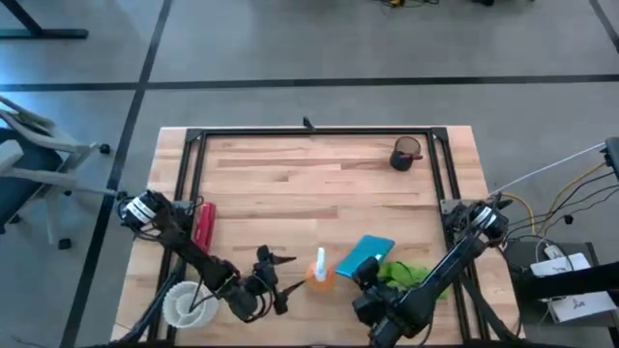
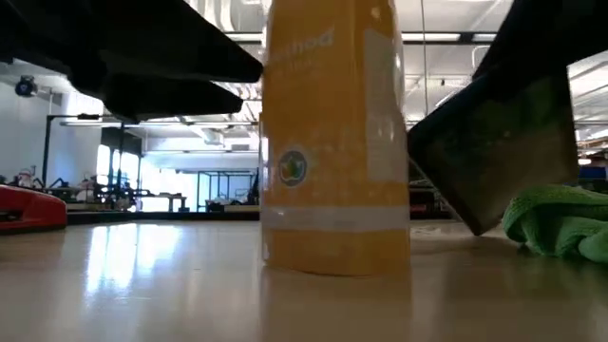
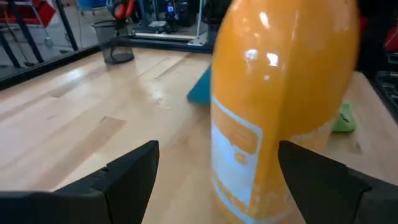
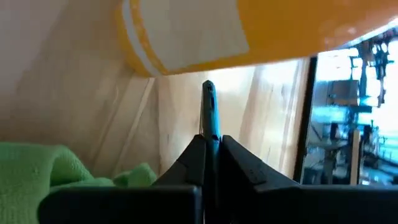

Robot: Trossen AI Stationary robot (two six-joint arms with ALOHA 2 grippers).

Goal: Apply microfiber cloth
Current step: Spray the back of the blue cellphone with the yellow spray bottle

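The lime-green microfiber cloth [image 1: 404, 275] lies crumpled on the table near the right front, also seen in the low view [image 2: 560, 223] and the right wrist view [image 4: 43, 171]. No gripper touches it. My right gripper [image 4: 210, 140] is right beside it, shut on a thin dark tablet with a teal face [image 1: 368, 255]. An orange spray bottle [image 1: 321, 273] stands upright to the tablet's left. My left gripper [image 1: 283, 280] is open just left of the bottle [image 3: 280, 93], its fingers apart from the bottle. My right gripper pinches the tablet's thin edge [image 4: 209, 118] between its two fingers, seen edge-on in its wrist view. In the low view the tablet [image 2: 499, 152] stands tilted next to the cloth, its low corner near the table; whether that corner rests there I cannot tell.
A black mesh cup [image 1: 406, 155] stands at the far right. A red object [image 1: 203, 224] lies at the left, and a white round thing [image 1: 181, 303] sits at the near left. A black frame [image 1: 309, 133] borders the wooden top. The middle of the table is bare wood.
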